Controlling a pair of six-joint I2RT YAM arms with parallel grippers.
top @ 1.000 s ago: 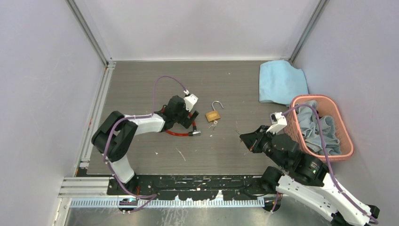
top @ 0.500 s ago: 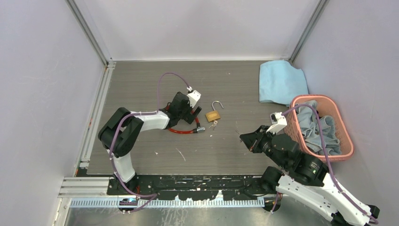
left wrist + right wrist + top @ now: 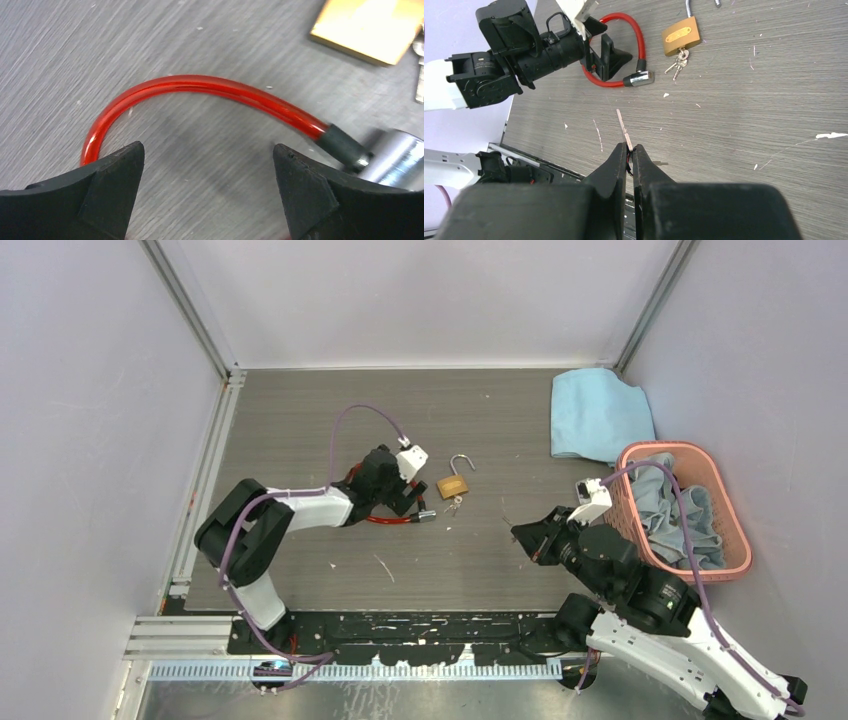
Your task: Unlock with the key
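The key [image 3: 455, 506] lies near the middle of the surface, touching the near side of the brass padlock [image 3: 452, 486]. The left gripper [image 3: 412, 502] is spread open, low over the red cable lock [image 3: 385, 521]. The right gripper [image 3: 520, 532], toward the right edge, is clenched, with a thin pale sliver [image 3: 623, 129] at its tips.

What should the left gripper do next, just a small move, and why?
Probably ease right and back toward the near side so the open left gripper straddles the red cable lock, then close. Its tips sit just short of the cable, while the tiny bunch of silvery keys lies untouched by the brass padlock.
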